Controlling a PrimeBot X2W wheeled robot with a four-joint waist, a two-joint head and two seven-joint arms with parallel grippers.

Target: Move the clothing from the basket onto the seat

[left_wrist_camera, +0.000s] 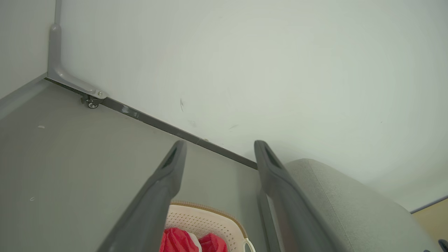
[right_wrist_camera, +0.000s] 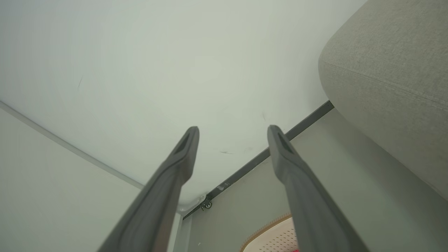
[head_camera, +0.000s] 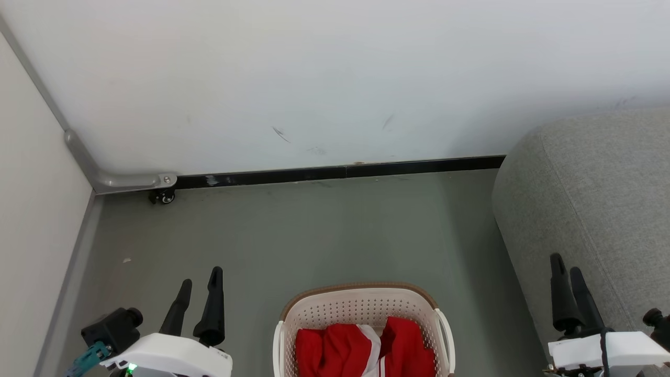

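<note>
The cream-white basket [head_camera: 361,306] with a brown rim stands on the floor at the bottom middle of the head view. Red clothing [head_camera: 340,348] with a white panel lies bunched inside it. The grey seat [head_camera: 602,199] rises at the right. My left gripper [head_camera: 200,276] hangs open at the lower left, left of the basket, holding nothing. My right gripper [head_camera: 566,263] stands open at the lower right, in front of the seat's side. The left wrist view has the basket [left_wrist_camera: 203,218], the clothing [left_wrist_camera: 178,241] and the seat [left_wrist_camera: 350,203] beyond open fingers [left_wrist_camera: 175,164].
A white wall with a black baseboard [head_camera: 340,172] closes the far side. A grey bracket [head_camera: 112,178] and a small caster [head_camera: 163,196] sit in the left corner. Grey floor [head_camera: 314,235] lies between basket and wall.
</note>
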